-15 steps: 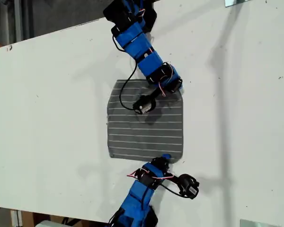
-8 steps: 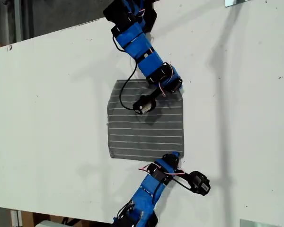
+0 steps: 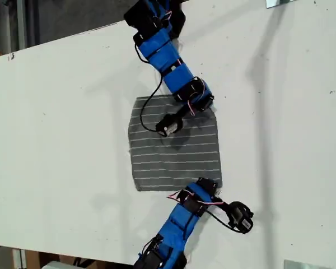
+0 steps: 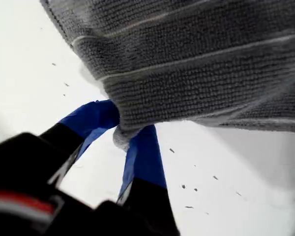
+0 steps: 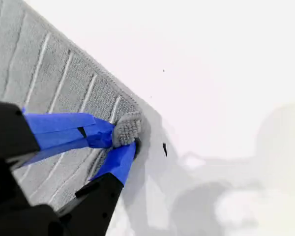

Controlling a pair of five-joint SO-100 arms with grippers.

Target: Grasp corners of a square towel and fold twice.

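Observation:
The dark grey striped towel (image 3: 173, 151) lies flat on the white table (image 3: 61, 123). My first gripper (image 3: 209, 185) comes from the bottom of the exterior view and is shut on the towel's near right corner (image 4: 121, 139); in its own view the cloth (image 4: 196, 64) rises away from the blue fingers (image 4: 142, 157). My second gripper (image 3: 204, 105) reaches from the top of the exterior view and is shut on the far right corner (image 5: 128, 129), which bunches between its blue fingertips (image 5: 101, 135). The two corners at the exterior view's left lie free.
The table edge (image 3: 56, 42) runs along the top left of the exterior view. Metal pieces sit at that view's top right (image 3: 280, 3) and bottom right (image 3: 305, 264). A black cable (image 3: 148, 109) loops over the towel beside the second arm.
The first arm swung toward the exterior view's right and its gripper now sits at the near right corner. The towel shifted slightly right. The second arm hardly moved.

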